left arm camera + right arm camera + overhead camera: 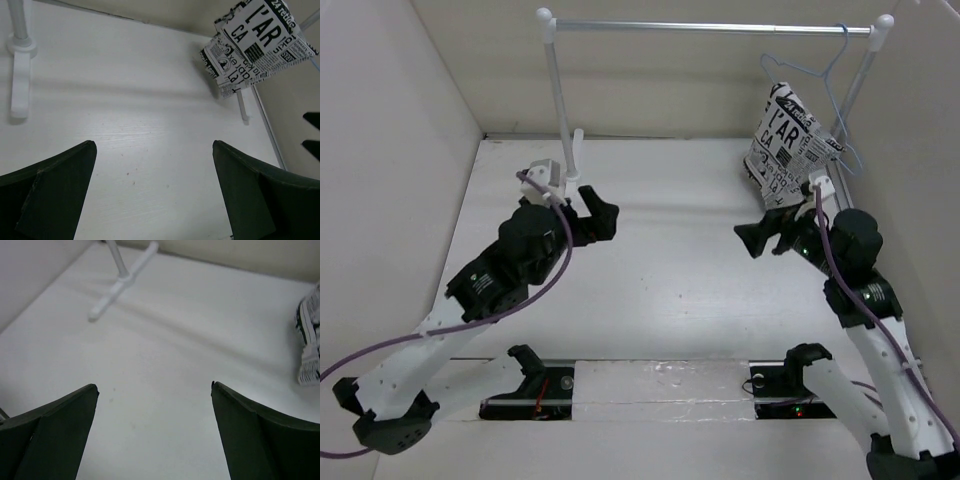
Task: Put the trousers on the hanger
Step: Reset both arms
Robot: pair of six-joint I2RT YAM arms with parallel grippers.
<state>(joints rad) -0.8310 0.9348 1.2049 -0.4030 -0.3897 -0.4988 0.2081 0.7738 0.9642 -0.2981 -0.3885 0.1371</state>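
The trousers (788,140), white with black newspaper print, hang folded over the pale blue wire hanger (818,75), which is hooked on the rail at the back right. Their lower end reaches down near the table. In the left wrist view the trousers (255,45) show at the upper right, and in the right wrist view they (310,340) are a strip at the right edge. My left gripper (600,215) (154,147) is open over bare table left of centre. My right gripper (760,237) (154,386) is open just below the trousers, holding nothing.
A white-posted rack with a silver rail (710,27) spans the back. Its left post (560,100) and foot (20,75) (122,282) stand behind my left gripper. Pale walls close in the white table (670,290) on three sides.
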